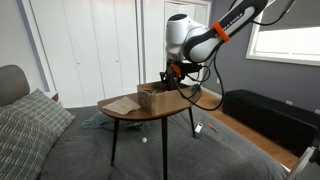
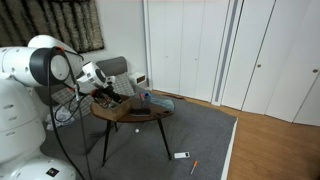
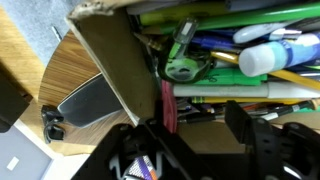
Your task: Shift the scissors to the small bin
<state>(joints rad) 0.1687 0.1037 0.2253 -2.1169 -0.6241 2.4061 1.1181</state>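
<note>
Scissors [image 3: 184, 62] sit wedged among pens [image 3: 240, 98] against the box [image 3: 110, 60] wall, visible only in wrist view; the gripper [image 3: 195, 125] fingers are spread wide and empty.

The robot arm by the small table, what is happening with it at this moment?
The robot arm is leaning over a cardboard box that stands on a round wooden table. In the wrist view its tool hangs just above the box with the jaws apart, holding nothing that I can see. The box is packed with pens and markers, with a green-handled item, possibly the scissors, among them.
</note>
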